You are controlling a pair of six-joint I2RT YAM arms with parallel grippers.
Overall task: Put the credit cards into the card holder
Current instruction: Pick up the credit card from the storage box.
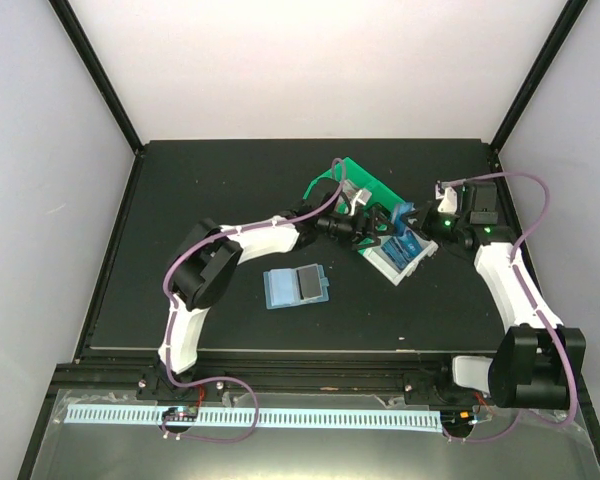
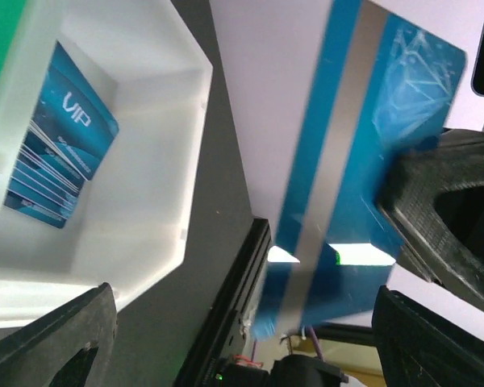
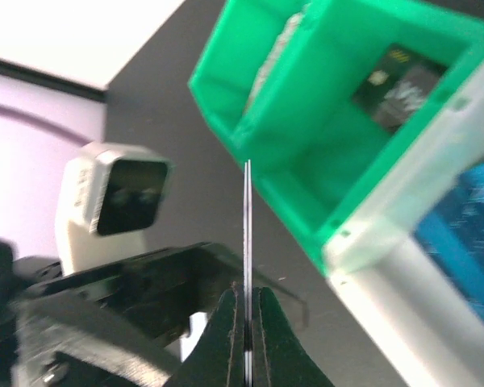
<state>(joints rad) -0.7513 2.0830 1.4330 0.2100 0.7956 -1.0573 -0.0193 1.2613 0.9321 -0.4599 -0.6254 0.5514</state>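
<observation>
The card holder (image 1: 296,287) lies open on the dark table, apart from both arms. My right gripper (image 3: 248,318) is shut on one credit card (image 3: 248,218), seen edge-on and upright. In the left wrist view that blue card (image 2: 347,185) with a silver stripe hangs in front of my left gripper (image 2: 250,347), which is open and not touching it. The right gripper's black fingers (image 2: 444,218) pinch the card's far side. More credit cards (image 2: 60,137) lie stacked in the white bin (image 2: 169,201). Both grippers (image 1: 380,222) meet over the bins.
A green bin (image 1: 352,183) stands against the white bin (image 1: 388,265) right of the table's centre. In the right wrist view the green bin (image 3: 306,105) holds a dark item, and the left wrist's camera (image 3: 113,201) is close by.
</observation>
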